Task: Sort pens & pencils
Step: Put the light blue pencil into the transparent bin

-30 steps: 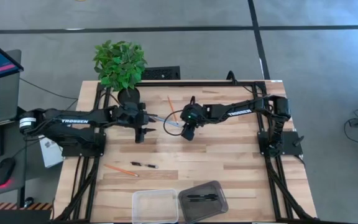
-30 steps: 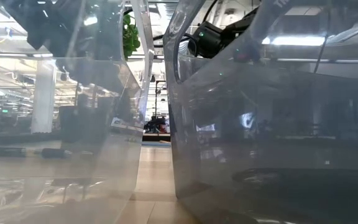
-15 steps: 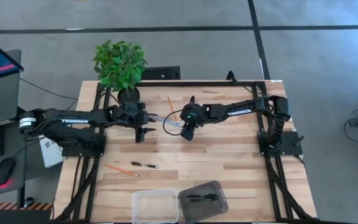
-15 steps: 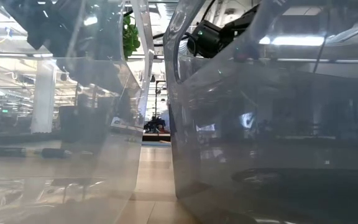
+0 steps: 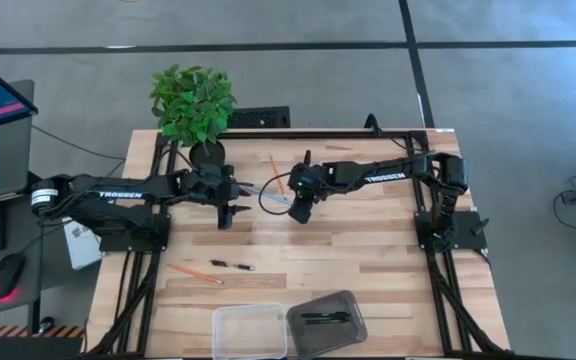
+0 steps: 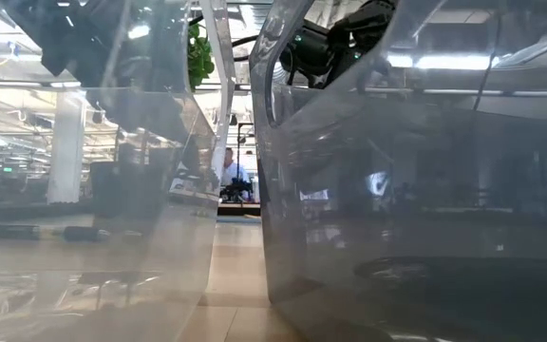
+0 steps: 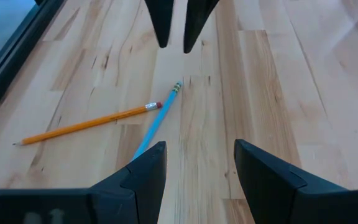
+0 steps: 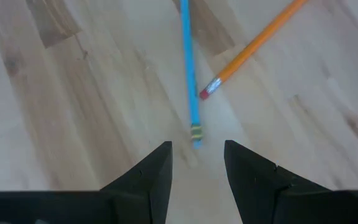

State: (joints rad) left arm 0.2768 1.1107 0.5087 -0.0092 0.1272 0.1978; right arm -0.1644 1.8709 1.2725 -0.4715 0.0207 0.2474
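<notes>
Currently at the far-middle of table. Left gripper hung just beside blue pencil, fingers part open, holding nothing. Right gripper faced it from the other side, fingers parted moderately, also empty, pointed down at the eraser end of the same pencil. Both grippers aimed at one spot, close together, not touching.

Blue pencil lay flat on the wood, eraser end nearly meeting the eraser end of orange pencil; whether the two touched could not be told. Second orange pencil and black pen lay near the front-left, well apart from the arms. Clear bin looked empty; dark bin beside it held two more pens.

Judged risks:
- Collision between grippers if both descended together, caused by shared target and small gap.
- Orange pencil nudged or pinched along with the blue one, caused by the eraser ends lying so near.
- Blue pencil rolling or skidding off under one finger, caused by thin round stock flat on smooth wood.
- End-grip tilt: pencil swinging and slipping in transit, caused by gripping at the eraser instead of mid-shaft.
</notes>
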